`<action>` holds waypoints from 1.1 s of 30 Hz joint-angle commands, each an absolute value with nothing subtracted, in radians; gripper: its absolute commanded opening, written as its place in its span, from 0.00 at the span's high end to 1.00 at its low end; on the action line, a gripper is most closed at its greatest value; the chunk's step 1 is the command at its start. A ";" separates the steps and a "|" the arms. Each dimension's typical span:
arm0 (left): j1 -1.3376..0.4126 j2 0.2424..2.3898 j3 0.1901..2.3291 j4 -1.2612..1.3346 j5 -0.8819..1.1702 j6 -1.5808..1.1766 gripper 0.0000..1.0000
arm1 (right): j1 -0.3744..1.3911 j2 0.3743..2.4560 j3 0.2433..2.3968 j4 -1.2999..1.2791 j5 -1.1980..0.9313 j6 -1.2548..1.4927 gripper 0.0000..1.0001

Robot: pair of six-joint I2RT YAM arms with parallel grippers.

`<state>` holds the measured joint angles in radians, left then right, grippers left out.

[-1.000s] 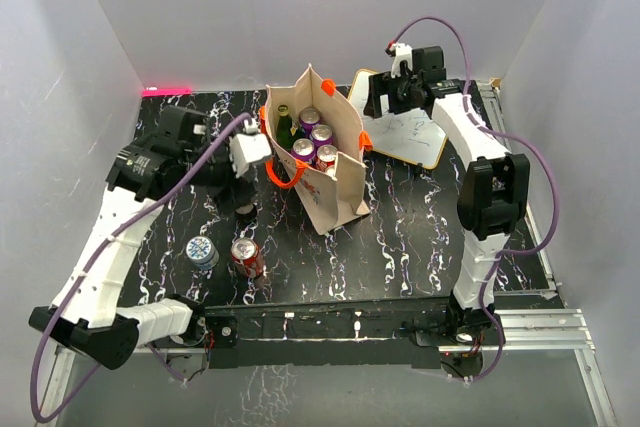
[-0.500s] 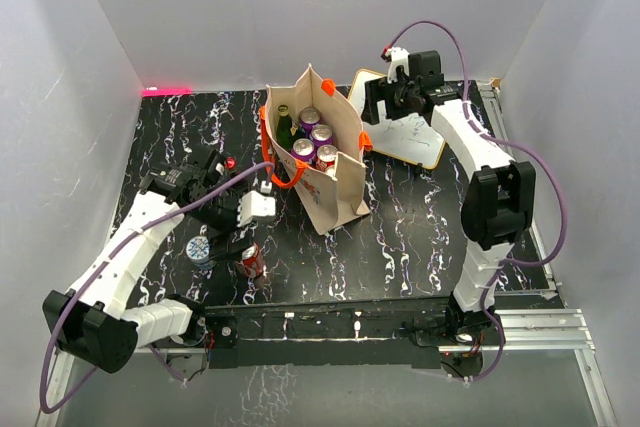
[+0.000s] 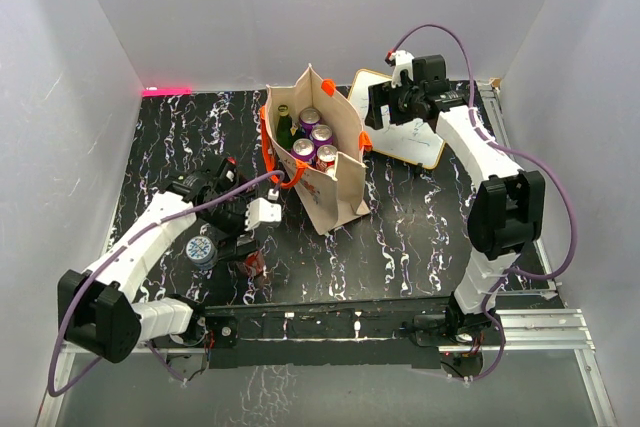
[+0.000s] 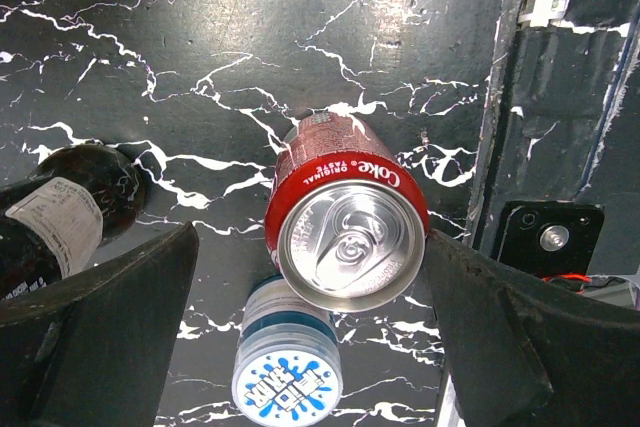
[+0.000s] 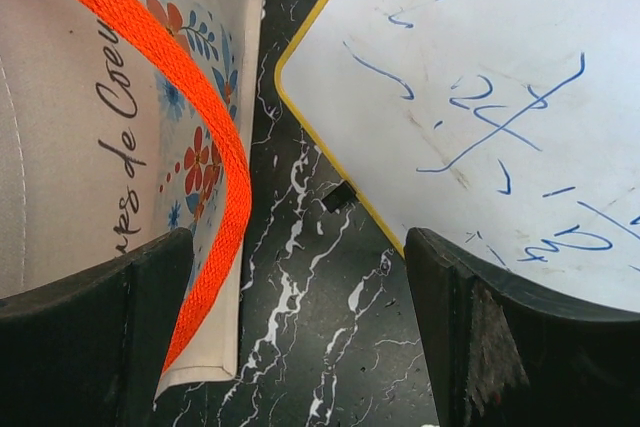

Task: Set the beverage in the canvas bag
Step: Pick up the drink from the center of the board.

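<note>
The left tool (image 4: 310, 247) has swung away from the bag's (image 3: 335, 192) near rim and dropped toward the near-left part of the desk (image 3: 400, 237). Its jaws have spread wider on the way. They now stand well apart on either side of the red can (image 4: 345, 217), which is upright on the desk. The right-hand finger is just beside the can's wall and nothing is gripped. That looks like the start of the next pick: one more drink lined up for a grasp, not yet lifted.

A blue-lidded can (image 4: 287, 372) stands just beside the red can, and a dark bottle (image 4: 70, 217) is close by the other finger. Closing the jaws will need care not to catch either.

The right tool (image 5: 298, 237) has hardly moved. It hangs with jaws apart and empty over the desk, between the bag's far side and a whiteboard (image 3: 410, 137) near the far-right corner.

The bag stands open-mouthed around the middle of the desk, toward the far edge. It already holds a green bottle (image 3: 284, 127) and four cans, three with purple tops (image 3: 321, 134) and one reddish (image 3: 326, 155), packed closely. Little room shows at the mouth.
</note>
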<state>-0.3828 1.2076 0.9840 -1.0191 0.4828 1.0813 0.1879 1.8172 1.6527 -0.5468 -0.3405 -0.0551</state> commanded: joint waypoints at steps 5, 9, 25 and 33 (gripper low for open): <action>-0.391 1.236 0.944 -1.013 0.534 1.119 0.07 | 0.189 1.752 1.627 -0.494 -0.306 -0.089 0.09; -0.395 1.239 0.921 -0.997 0.527 1.098 0.09 | 0.190 1.752 1.621 -0.491 -0.310 -0.087 0.09; -0.415 1.286 0.972 -0.981 0.538 0.995 0.76 | 0.190 1.753 1.617 -0.491 -0.310 -0.083 0.09; -0.433 1.359 1.361 -0.996 0.627 0.818 1.00 | 0.190 1.752 1.707 -0.554 -0.383 -0.111 0.09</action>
